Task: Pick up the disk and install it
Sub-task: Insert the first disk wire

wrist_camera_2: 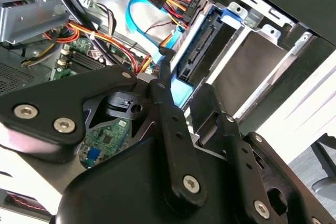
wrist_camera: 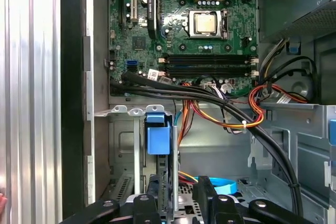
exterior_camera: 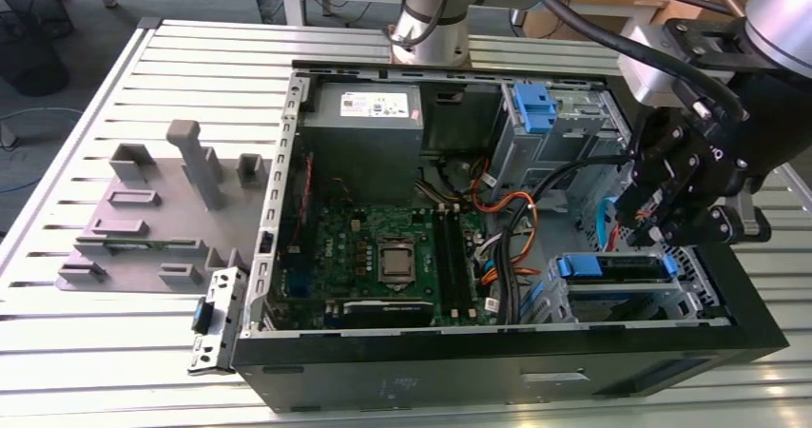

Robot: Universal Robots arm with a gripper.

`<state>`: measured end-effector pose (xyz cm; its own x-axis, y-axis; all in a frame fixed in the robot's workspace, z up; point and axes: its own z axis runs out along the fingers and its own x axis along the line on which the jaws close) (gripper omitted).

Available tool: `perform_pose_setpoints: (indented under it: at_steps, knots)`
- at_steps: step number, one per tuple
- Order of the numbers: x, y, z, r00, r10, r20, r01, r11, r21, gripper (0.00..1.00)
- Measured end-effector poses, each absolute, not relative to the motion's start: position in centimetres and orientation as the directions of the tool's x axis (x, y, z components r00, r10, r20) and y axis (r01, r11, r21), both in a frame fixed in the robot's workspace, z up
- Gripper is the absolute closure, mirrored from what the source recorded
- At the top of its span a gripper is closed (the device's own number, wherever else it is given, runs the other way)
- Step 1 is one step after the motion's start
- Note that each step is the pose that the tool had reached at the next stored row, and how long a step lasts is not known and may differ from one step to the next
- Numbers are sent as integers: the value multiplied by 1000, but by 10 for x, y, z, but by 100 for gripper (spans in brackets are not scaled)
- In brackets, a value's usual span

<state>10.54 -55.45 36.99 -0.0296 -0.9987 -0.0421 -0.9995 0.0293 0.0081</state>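
Note:
The disk (exterior_camera: 614, 267) stands on edge in the drive cage (exterior_camera: 695, 278) at the computer case's front corner, on the exterior view's right. Its blue side rail (wrist_camera: 158, 136) and its connector edge (wrist_camera_2: 202, 46) show in the wrist views. My gripper (exterior_camera: 679, 242) hangs just above the cage, over the end of the disk. In both wrist views its black fingers (wrist_camera: 206, 195) stand on either side of the disk's thin edge. A gap shows between one finger and the disk, so the gripper (wrist_camera: 176, 195) looks open. The gripper (wrist_camera_2: 184, 85) sits at the disk's near end.
The open case (exterior_camera: 508, 352) lies on a slotted metal table (exterior_camera: 102, 352). Inside are the motherboard (exterior_camera: 380, 257), a grey power-supply box (exterior_camera: 365, 105), a second cage with a blue latch (exterior_camera: 535, 105), and orange, black and blue cables (wrist_camera: 226, 119) close to the cage. A grey fixture (exterior_camera: 140, 219) lies beside the case.

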Motion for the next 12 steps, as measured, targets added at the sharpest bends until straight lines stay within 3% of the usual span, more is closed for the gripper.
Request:
perform_pose_setpoints:
  at_steps: [12]
  knots:
    - [105,-553,375,-30,-999,-42,-1000,29,8,58]
